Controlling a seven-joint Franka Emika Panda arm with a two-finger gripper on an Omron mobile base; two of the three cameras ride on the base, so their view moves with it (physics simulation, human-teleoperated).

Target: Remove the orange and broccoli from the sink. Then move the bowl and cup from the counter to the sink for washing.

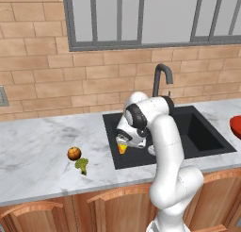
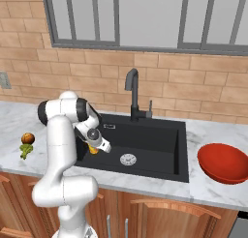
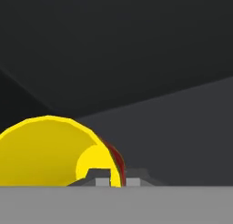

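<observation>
Inside the sink (image 2: 160, 155), at its left wall, the gripper (image 3: 117, 176) is pinching the rim of the yellow cup (image 3: 54, 150) between its 2 nearly shut fingers, 1 inside the mouth and 1 outside. That thin rim hold looks risky to me: if the fingers are parting now, the cup could be tipping or rolling across the black basin floor. Left of the sink, the orange (image 1: 74, 153) and broccoli (image 1: 82, 165) are sitting together on the grey-veined marble counter (image 1: 37, 141), the red bowl (image 2: 224, 163) is waiting to the sink's right, and brick wall and a window are rising behind the faucet (image 2: 132, 94).
</observation>
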